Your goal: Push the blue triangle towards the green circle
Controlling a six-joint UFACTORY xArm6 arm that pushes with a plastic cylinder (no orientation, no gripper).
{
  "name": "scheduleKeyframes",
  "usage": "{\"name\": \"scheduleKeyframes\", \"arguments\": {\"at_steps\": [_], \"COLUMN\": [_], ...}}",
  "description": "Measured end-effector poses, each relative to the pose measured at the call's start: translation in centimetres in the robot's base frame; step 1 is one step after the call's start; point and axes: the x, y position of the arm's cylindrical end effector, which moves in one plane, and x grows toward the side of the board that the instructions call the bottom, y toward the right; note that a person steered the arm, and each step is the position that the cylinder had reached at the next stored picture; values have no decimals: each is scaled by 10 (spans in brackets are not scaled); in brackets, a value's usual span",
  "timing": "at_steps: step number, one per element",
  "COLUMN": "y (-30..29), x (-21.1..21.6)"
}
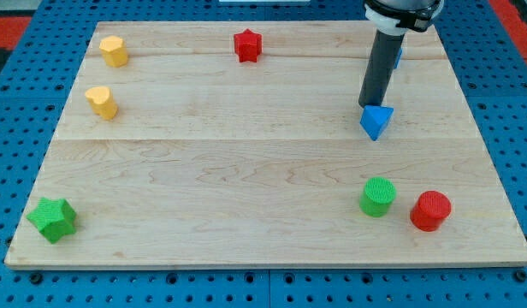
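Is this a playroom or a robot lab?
Probably a robot lab: a pale wooden board sits on a blue perforated metal bench, and my tip touches a blue triangle block.

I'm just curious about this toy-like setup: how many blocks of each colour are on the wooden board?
Yellow: 2, one above the other
Red: 2, a star and a cylinder
Green: 2, a star and a circle
Blue: 2, a triangle by my tip, and a sliver behind the rod
Total: 8
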Motion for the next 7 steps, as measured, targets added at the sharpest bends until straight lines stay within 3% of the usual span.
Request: {"name": "scheduleKeyframes", "arguments": {"at_steps": [2, 5, 7], "y": [11, 9, 6], "x": [-33, -14, 60]}}
